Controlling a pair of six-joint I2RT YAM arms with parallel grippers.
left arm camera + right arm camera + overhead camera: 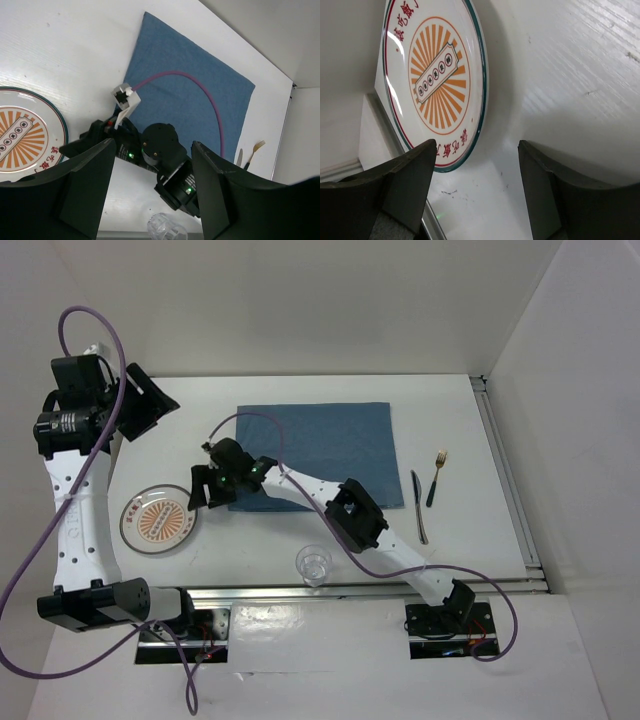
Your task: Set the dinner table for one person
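The setting looks barely begun. A blue placemat (pixel 315 445) lies flat at the middle of the white counter (pixel 470 540), and nothing rests on it except the right arm's purple cable trailing across.

The patterned plate (pixel 158 519) sits on bare counter at about 8 o'clock from the placemat, apart from its edge. A clear glass (pixel 314 565) stands at 6 o'clock, close to the near edge. The knife (pixel 418 505) and fork (pixel 436 478) lie side by side at 3 o'clock, off the cloth.

The right hand (pixel 200 490) hangs low at the placemat's near-left corner, its fingers spread wide and pointed at the plate's rim just beside it, with nothing between them. The left hand (pixel 148 405) is raised at 10 o'clock, well away, also spread and empty.

By my reading, the plate comes first, onto the cloth. The cutlery then needs arranging on either side and the glass moving up beyond it.
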